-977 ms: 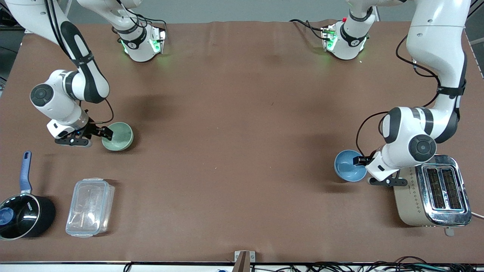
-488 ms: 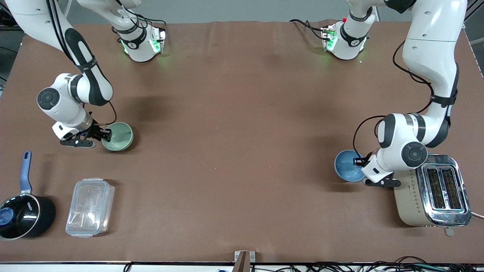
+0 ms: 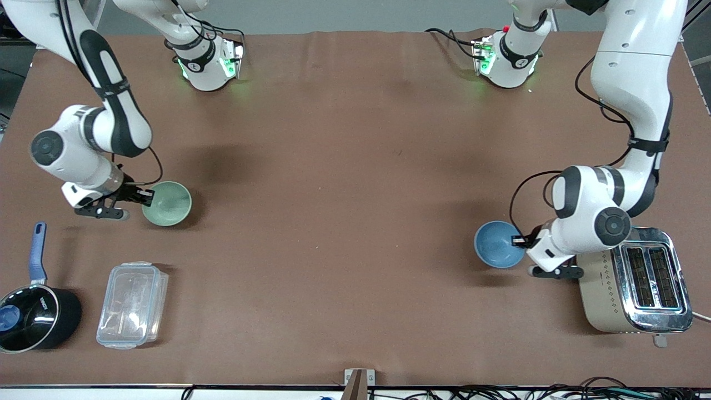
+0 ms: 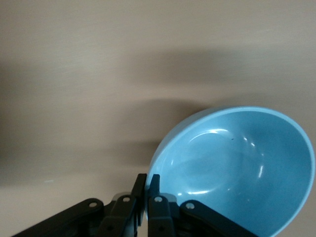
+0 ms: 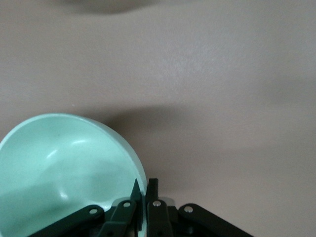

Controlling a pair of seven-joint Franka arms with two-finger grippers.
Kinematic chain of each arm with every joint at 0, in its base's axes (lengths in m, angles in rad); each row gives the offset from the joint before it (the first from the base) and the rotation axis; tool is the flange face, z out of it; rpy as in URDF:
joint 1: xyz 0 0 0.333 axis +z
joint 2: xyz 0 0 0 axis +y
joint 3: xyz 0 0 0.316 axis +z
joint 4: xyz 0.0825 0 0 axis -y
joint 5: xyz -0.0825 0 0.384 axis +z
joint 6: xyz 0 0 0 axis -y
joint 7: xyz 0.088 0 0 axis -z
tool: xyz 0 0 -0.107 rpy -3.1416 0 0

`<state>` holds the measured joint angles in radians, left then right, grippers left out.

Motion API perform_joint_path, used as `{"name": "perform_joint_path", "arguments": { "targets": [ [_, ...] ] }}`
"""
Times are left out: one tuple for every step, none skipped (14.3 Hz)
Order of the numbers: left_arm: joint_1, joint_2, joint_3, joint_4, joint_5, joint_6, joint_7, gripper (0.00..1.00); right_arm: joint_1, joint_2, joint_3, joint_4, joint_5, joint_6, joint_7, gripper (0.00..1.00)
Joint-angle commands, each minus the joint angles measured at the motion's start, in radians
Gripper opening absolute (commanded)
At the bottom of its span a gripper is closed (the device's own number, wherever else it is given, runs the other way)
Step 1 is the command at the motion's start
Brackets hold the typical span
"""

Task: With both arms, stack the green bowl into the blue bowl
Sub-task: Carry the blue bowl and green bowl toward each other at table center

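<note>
Brown matting covered the wide table (image 3: 344, 222), with both robot bases standing along its edge farthest from the front camera. Toward the right arm's end, the right gripper (image 3: 145, 195) had its fingers pinched shut on the rim of the green bowl (image 3: 166, 204); the right wrist view showed the two black fingertips (image 5: 152, 190) closed with the thin pale green wall (image 5: 64, 168) between them. Nearer the front camera than that bowl sat a black saucepan (image 3: 34, 316) with a blue handle, and beside it a clear plastic lidded container (image 3: 132, 304). Toward the left arm's end, the left gripper (image 3: 519, 241) was likewise clamped on the rim of the blue bowl (image 3: 497, 244), its fingers (image 4: 140, 187) closed on the sky-blue edge (image 4: 237, 168) in the left wrist view. A beige and chrome toaster (image 3: 636, 280) stood just beside the left arm's wrist. Both bowls were upright, and well apart from each other, with a soft shadow under each one
</note>
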<state>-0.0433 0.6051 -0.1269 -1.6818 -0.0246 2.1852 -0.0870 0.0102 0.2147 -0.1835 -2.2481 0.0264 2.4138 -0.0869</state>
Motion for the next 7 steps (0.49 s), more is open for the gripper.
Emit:
{"name": "perform_joint_path", "arguments": {
  "targets": [
    [-0.02,-0.027,-0.135,0.059,-0.012,-0.082,-0.142,0.0,-0.007,-0.029,0.004,0.18,0.026,-0.249,-0.014,0.0],
    [-0.039,-0.012,-0.176,0.079,-0.008,-0.082,-0.236,0.0,-0.006,-0.029,0.004,0.24,0.046,-0.318,-0.014,0.0],
    [-0.074,0.011,-0.197,0.102,-0.006,-0.082,-0.306,0.0,-0.001,-0.028,0.004,0.28,0.076,-0.368,-0.011,0.0],
    [-0.137,0.034,-0.201,0.126,-0.005,-0.082,-0.374,0.0,0.004,-0.026,0.007,0.306,0.11,-0.415,-0.007,0.0],
    [-0.2,0.053,-0.2,0.148,-0.006,-0.081,-0.438,0.0,0.011,-0.026,0.009,0.314,0.125,-0.43,0.001,0.0],
    [-0.248,0.071,-0.2,0.178,-0.003,-0.081,-0.503,0.0,0.025,-0.028,0.01,0.314,0.129,-0.432,0.013,0.0],
    [-0.306,0.103,-0.198,0.197,-0.003,-0.068,-0.567,0.0,0.042,-0.028,0.012,0.315,0.129,-0.43,0.042,0.0]
  ]
}}
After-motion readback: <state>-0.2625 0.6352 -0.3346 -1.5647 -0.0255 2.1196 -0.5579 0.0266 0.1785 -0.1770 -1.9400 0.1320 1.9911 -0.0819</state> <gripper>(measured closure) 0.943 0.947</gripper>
